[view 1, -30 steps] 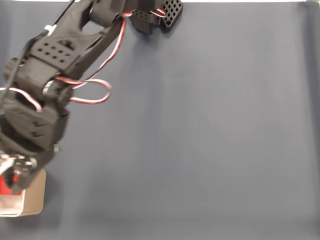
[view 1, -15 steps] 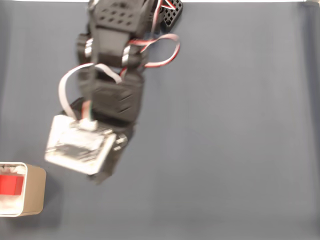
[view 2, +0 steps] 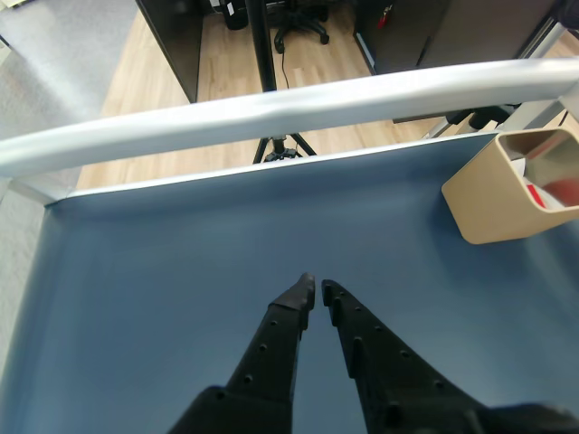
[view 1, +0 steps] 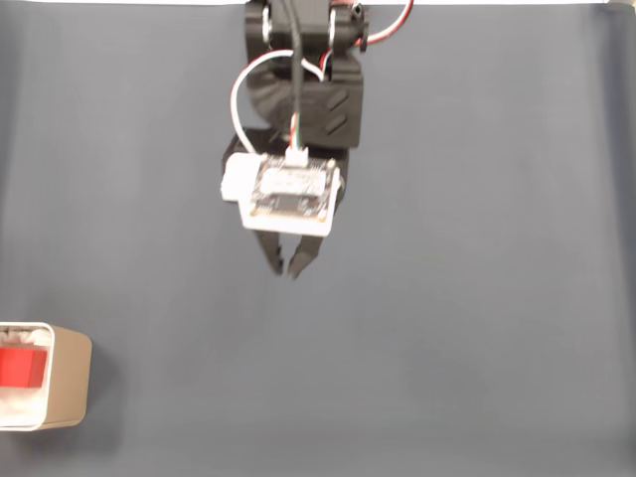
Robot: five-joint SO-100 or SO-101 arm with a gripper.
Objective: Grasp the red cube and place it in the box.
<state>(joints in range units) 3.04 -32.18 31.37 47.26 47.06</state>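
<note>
The small, bright red matte cube [view 1: 22, 368] sits inside the beige, round-cornered box with the white rim [view 1: 70, 383], at the lower left edge of the fixed view. The black two-finger claw [view 1: 289, 263] hangs over the bare blue-grey counter [view 1: 477, 298], well apart from the box, fingertips nearly pressed together and holding nothing. The placing looks done; what remains is probably to retreat smoothly, keeping high and away from the box. A second ago the arm was over the box; it has since swung back to the middle.
</note>
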